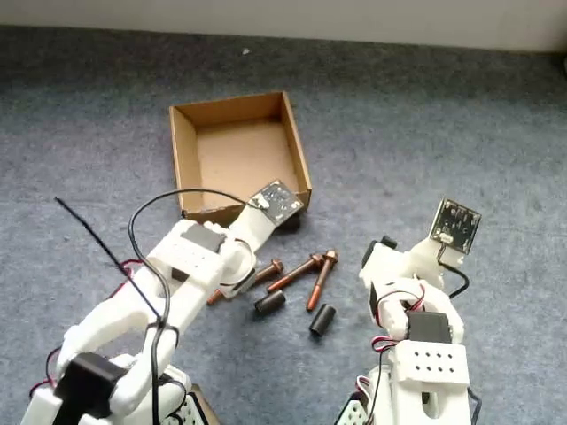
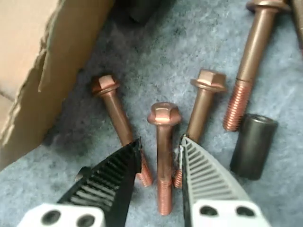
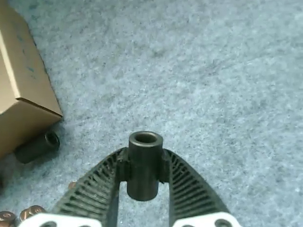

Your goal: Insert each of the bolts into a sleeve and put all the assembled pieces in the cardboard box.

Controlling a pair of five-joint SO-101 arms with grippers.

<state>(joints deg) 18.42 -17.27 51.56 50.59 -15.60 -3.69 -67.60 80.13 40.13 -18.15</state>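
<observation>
1. A copper, hex-headed bolt [image 2: 164, 118] is straddled by the spread left gripper [image 2: 160, 141], near the box [image 2: 57, 56].
2. A dark sleeve [image 3: 144, 142] is clamped in the right gripper [image 3: 143, 156]; another sleeve [image 3: 37, 146] is seen beside the box corner.

**Three Cameras, One Patch of Table**

The table [image 1: 461, 106] is looked down on steeply in the high view, from the side of the two arms [image 1: 416, 345], with the cardboard box [image 1: 183, 164] lying farther off. The left wrist view is taken from very close, pointed down past the left gripper [image 2: 160, 141] onto the bolts [image 2: 116, 111]. The right wrist view is held low and near, aimed forward past the right gripper [image 3: 144, 156] and the sleeve [image 3: 143, 165] clamped in it. The cardboard box is shared by all three views, and so are the bolts.
</observation>
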